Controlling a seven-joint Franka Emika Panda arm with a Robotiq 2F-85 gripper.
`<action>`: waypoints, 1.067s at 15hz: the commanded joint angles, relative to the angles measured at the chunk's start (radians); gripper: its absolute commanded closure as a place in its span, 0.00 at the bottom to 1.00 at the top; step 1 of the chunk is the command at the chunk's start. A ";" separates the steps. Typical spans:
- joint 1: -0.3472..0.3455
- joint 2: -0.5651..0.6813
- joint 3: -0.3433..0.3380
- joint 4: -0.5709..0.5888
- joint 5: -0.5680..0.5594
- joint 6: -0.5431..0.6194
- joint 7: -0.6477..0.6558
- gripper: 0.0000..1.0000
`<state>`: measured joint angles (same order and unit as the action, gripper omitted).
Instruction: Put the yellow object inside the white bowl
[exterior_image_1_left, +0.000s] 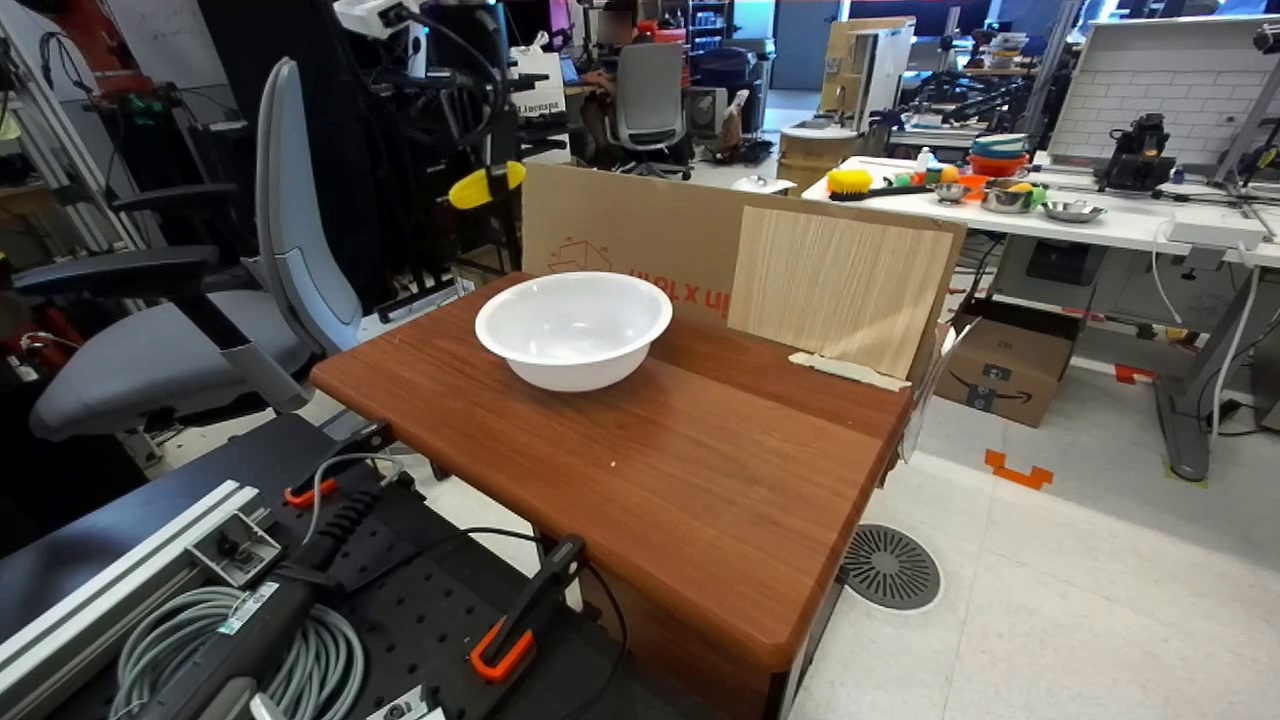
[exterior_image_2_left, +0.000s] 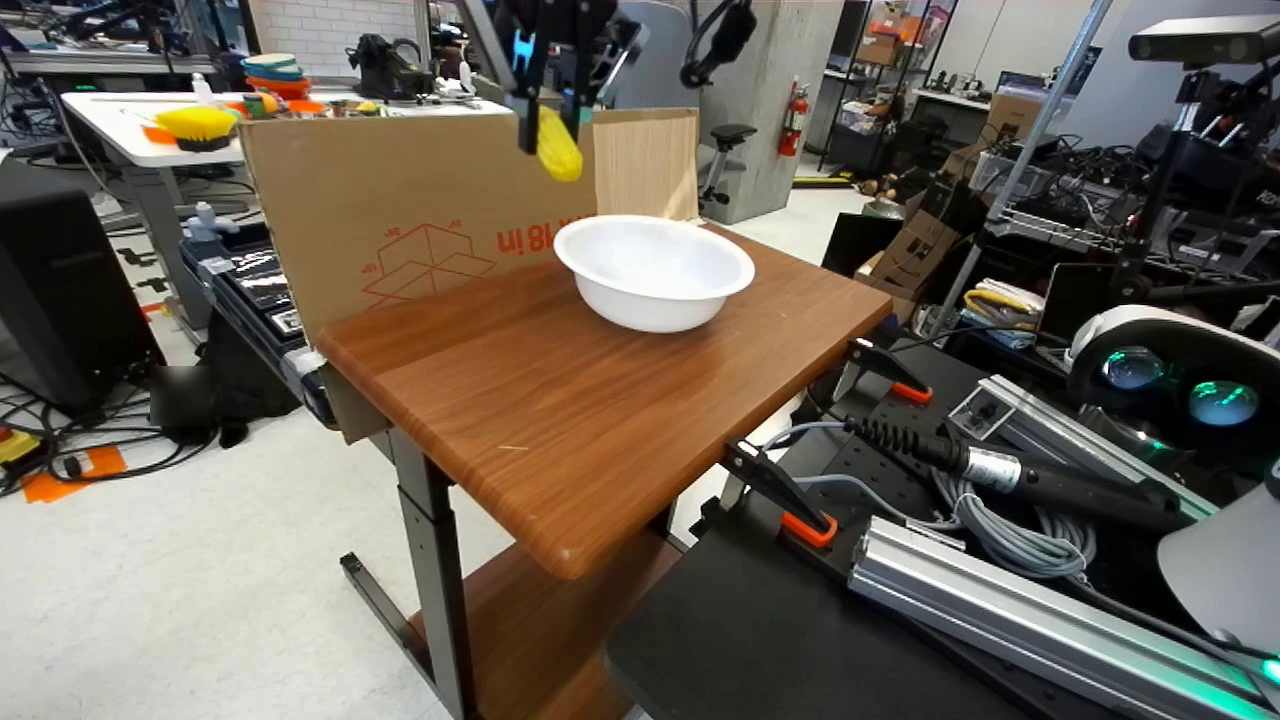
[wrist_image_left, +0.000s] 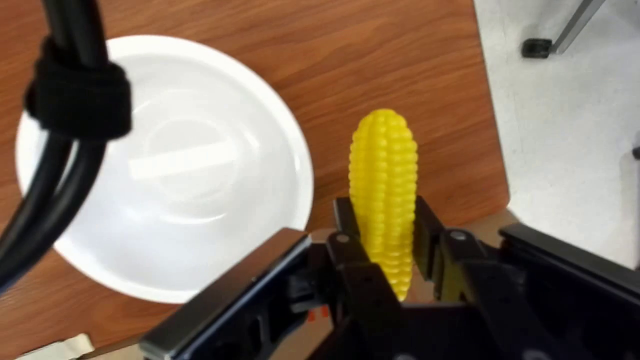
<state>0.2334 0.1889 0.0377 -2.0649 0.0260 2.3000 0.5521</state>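
Observation:
The yellow object is a bright yellow corn cob (wrist_image_left: 383, 160) with rows of kernels. It also shows in both exterior views (exterior_image_1_left: 480, 188) (exterior_image_2_left: 560, 155). My gripper (wrist_image_left: 384, 215) is shut on it, with one finger against each side. In an exterior view the gripper (exterior_image_2_left: 550, 125) hangs high above the table, up and left of the bowl. The white bowl (exterior_image_1_left: 575, 375) stands upright on the brown table and also shows in an exterior view (exterior_image_2_left: 655, 310). In the wrist view the bowl (wrist_image_left: 200, 200) lies left of the cob and nothing is seen in it.
A cardboard sheet (exterior_image_2_left: 400, 200) stands along one table edge, with a light wood panel (exterior_image_1_left: 840, 280) against it. Black clamps with orange tips (exterior_image_1_left: 530, 610) grip the black plate beside the opposite edge. A black cable (wrist_image_left: 80, 100) crosses the wrist view over the bowl's left side.

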 joint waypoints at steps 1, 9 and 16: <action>-0.081 -0.060 -0.031 -0.046 0.004 0.030 0.009 0.93; -0.136 -0.010 -0.037 -0.052 0.013 0.008 0.016 0.93; -0.134 0.098 -0.056 -0.042 -0.006 -0.027 0.075 0.93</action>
<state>0.0978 0.2378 -0.0060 -2.1350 0.0262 2.2985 0.5901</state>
